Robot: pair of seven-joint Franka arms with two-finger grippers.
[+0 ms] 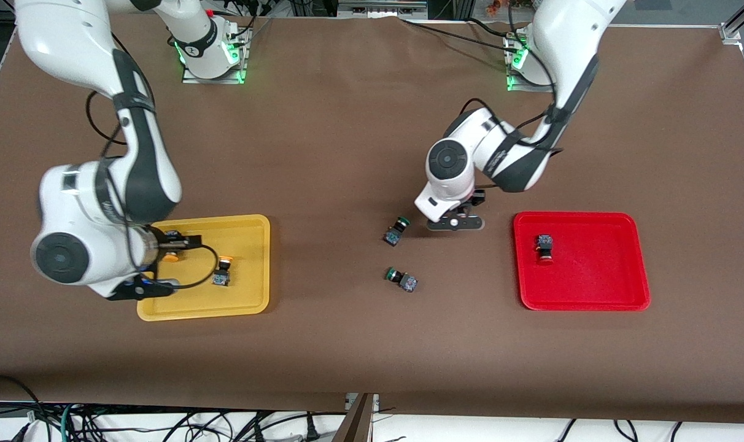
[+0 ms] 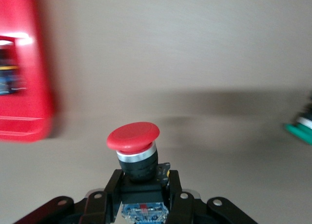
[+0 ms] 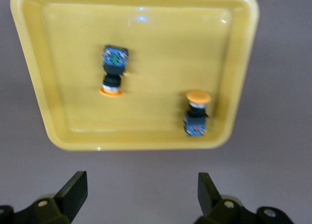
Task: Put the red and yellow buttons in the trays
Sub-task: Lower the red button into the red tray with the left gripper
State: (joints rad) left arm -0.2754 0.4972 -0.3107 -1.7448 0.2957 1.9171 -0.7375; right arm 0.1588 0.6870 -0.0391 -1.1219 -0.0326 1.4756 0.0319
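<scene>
Red-capped, the dark-bodied push-button switch [image 2: 133, 151] sits clamped in the left tool [image 2: 142, 197] between the green pair and the red plastic tray [image 1: 617, 288]. That tray holds one more red button [image 1: 544, 246]. Spread wide, the right tool [image 3: 141, 190] hovers over the yellow plastic tray [image 1: 249, 304], where two orange-yellow buttons [image 1: 223, 271] lie apart. Two green-capped switches [image 1: 396, 230] rest on the brown table [image 1: 347, 123].
</scene>
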